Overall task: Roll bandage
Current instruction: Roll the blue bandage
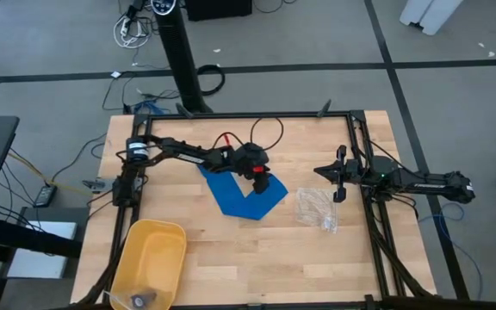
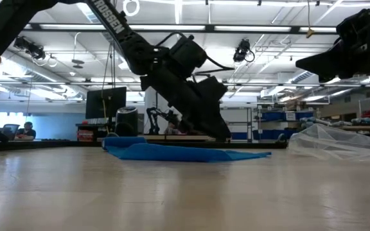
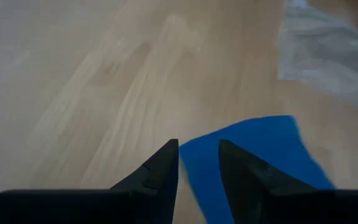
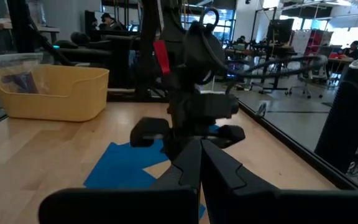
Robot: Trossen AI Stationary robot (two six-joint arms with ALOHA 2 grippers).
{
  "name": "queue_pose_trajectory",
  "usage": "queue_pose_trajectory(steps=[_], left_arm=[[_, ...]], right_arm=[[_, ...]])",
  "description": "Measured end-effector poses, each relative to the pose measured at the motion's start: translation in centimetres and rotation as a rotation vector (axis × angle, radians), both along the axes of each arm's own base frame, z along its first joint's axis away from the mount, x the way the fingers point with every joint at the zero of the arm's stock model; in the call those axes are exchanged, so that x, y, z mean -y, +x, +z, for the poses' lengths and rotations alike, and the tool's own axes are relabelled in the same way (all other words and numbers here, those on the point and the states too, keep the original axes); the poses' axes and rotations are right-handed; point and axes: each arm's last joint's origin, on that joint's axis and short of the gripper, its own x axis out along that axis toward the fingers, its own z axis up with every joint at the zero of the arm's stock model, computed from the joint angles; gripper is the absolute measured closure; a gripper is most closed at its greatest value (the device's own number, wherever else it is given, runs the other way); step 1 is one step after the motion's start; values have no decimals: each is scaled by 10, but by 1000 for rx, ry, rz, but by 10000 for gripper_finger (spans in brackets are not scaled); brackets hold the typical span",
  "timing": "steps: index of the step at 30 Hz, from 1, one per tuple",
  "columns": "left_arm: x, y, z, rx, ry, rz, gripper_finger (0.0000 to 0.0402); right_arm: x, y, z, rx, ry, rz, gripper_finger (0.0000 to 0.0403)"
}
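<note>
A pale wooden table point(image 1: 257, 250) is filling the lower middle of the overhead view. On its middle a blue bandage point(image 1: 239, 196) is lying flat, a soft fabric strip folded into a V, one band running toward the table's far edge. The left arm is reaching across from the left, its gripper point(image 1: 257, 179) angling down toward the end of the strip's right-hand band, fingers point(image 3: 157, 171) slightly parted astride the cloth edge. The right gripper point(image 1: 337, 175) is hovering at the right, fingers closed together, empty. A crinkled clear plastic bag point(image 1: 315, 208) is lying just beside the bandage. A yellow plastic bin point(image 1: 149, 263) is sitting near the front left corner.
</note>
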Motion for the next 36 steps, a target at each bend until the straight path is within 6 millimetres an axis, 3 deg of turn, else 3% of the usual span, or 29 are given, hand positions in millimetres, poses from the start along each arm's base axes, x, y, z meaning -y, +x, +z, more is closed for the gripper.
queue_pose_trajectory(steps=[11,28,32,36], left_arm=[[-1,0,-6,-26,4,1,280],[-2,13,-30,6,-33,-7,271],[0,12,-31,-10,-3,-32,292],[6,13,-31,-29,59,-71,344]], right_arm=[[0,0,0,0,0,0,396],[0,0,0,0,0,0,396],[0,0,0,0,0,0,394],[0,0,0,0,0,0,396]])
